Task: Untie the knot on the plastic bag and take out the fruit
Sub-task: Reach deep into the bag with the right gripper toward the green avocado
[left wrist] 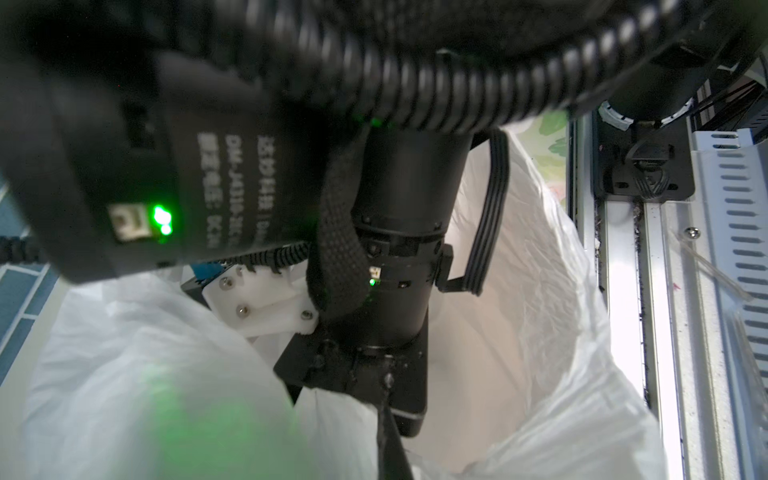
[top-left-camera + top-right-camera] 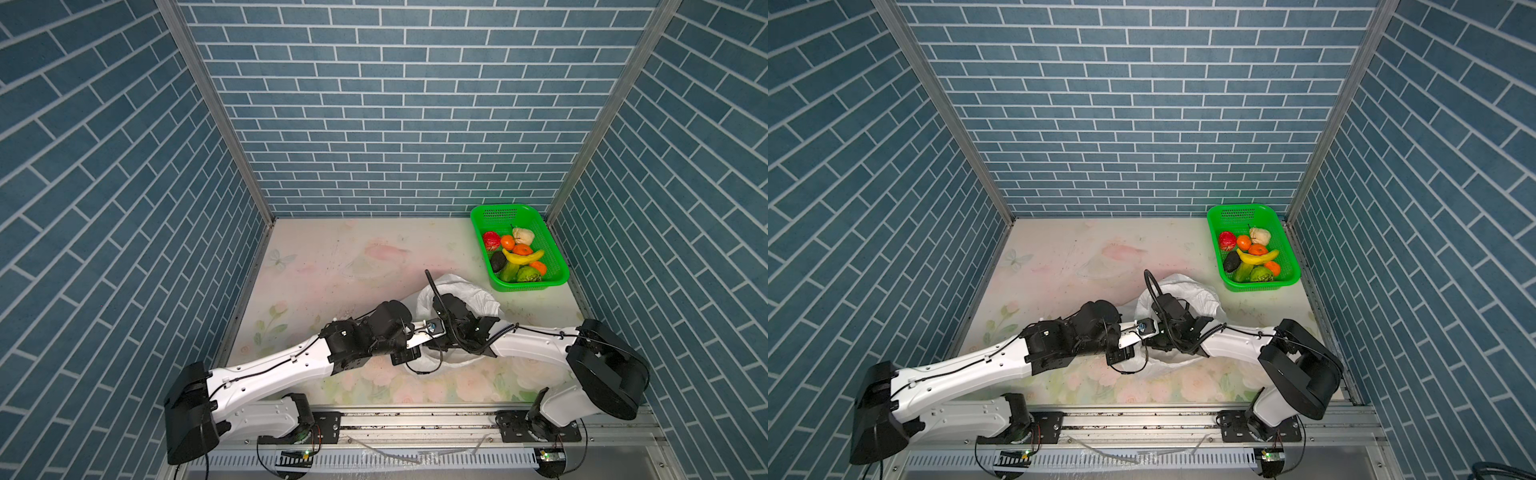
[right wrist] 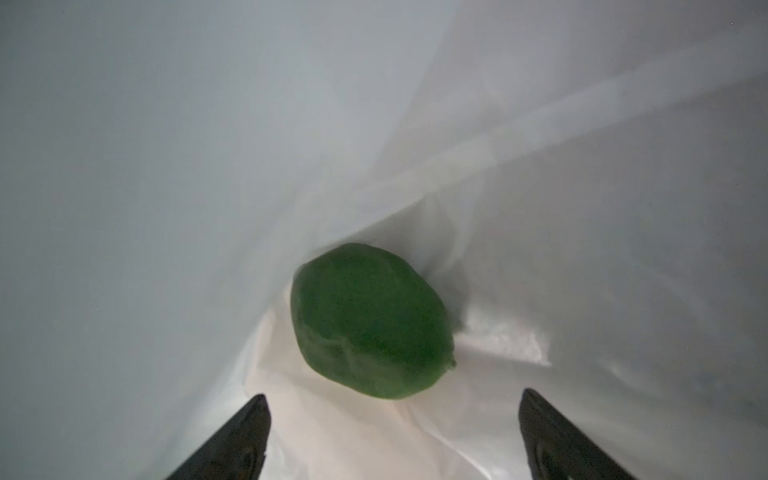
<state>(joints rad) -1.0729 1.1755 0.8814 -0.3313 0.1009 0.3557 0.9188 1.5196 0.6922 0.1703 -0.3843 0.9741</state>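
1. One green fruit [image 3: 372, 322] lies at the bottom of the bag [image 3: 166, 166], in the centre of the right wrist view, bedded in a fold of the film. Nothing else shows in there.
2. Wide apart stand the jaws of the right gripper [image 3: 392, 397], one tip at each lower corner of that view. They are short of the fruit and not touching it. I judge they are spread to straddle its width.
3. At the lower edge of the left wrist view, the left gripper [image 1: 390, 440] has its jaws together and seems to pinch the bag's rim. This likely holds the mouth up and open so the other arm can reach in.
4. In both top views the bag sits low and centre, its mouth gaping round the wrist of the right arm [image 2: 536, 343], which dips inside. No knot shows, and with the mouth open I take it as undone.
5. Right of centre, just beyond the bag, stands the basket [image 2: 500, 214], clear of both arms. It holds the other fruit: banana [image 2: 521, 257], oranges [image 2: 507, 241], avocado [image 2: 498, 261] and more. Its nearness makes the carry short.
6. My judgement is that the task is near its end and only this fruit remains to be gripped. The tips could catch thin film along with the fruit, or the round fruit could roll deeper into the fold.
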